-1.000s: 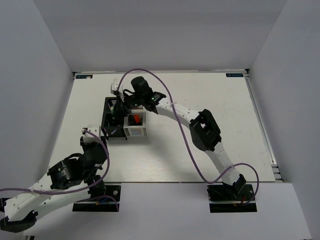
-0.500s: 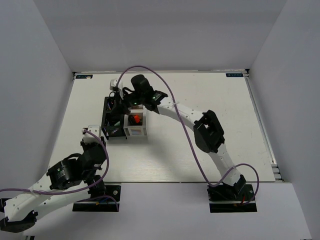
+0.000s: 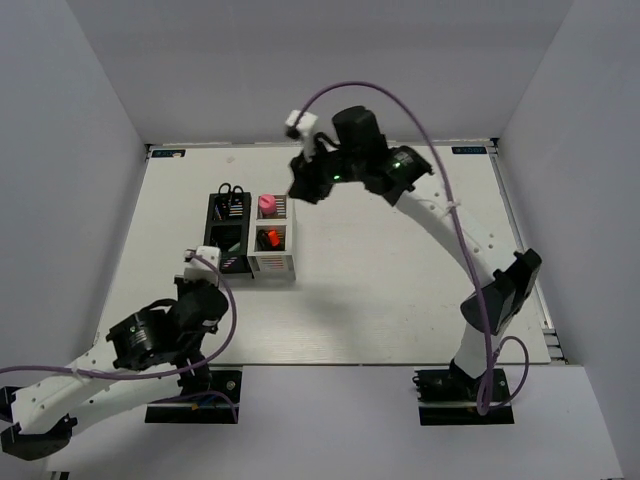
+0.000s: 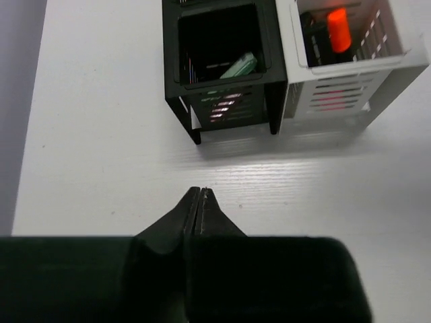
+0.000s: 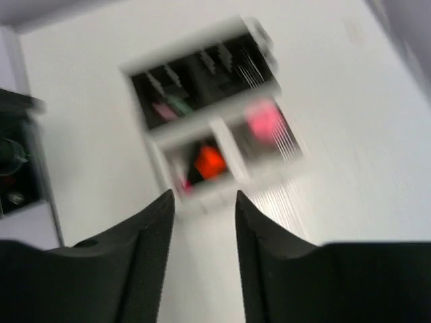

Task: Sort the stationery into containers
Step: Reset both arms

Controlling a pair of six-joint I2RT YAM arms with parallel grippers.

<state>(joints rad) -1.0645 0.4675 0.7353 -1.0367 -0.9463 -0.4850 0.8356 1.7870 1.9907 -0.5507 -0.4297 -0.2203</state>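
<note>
The black organizer (image 3: 228, 263) and the white organizer (image 3: 272, 266) stand side by side left of centre. Black-handled scissors (image 3: 231, 192) stand in the black one's far compartment. A round pink object (image 3: 267, 205) is in the white one's far compartment, and an orange-capped highlighter (image 3: 268, 239) in its near one. The left wrist view shows a mint stick (image 4: 239, 66) in the black organizer (image 4: 229, 108) and the orange cap (image 4: 339, 30) in the white one (image 4: 337, 97). My left gripper (image 4: 199, 192) is shut and empty, just before the black organizer. My right gripper (image 5: 203, 198) is open and empty, raised to the right of the organizers (image 3: 303, 188).
White walls enclose the table on the left, back and right. The right arm's elbow (image 3: 500, 290) reaches toward the right edge. The right wrist view is blurred; the white organizer (image 5: 229, 176) and the orange cap (image 5: 210, 160) show below it.
My right gripper has lifted off the organizers and swung back and to the right, its elbow moving toward the right edge. The left arm has shifted slightly.
</note>
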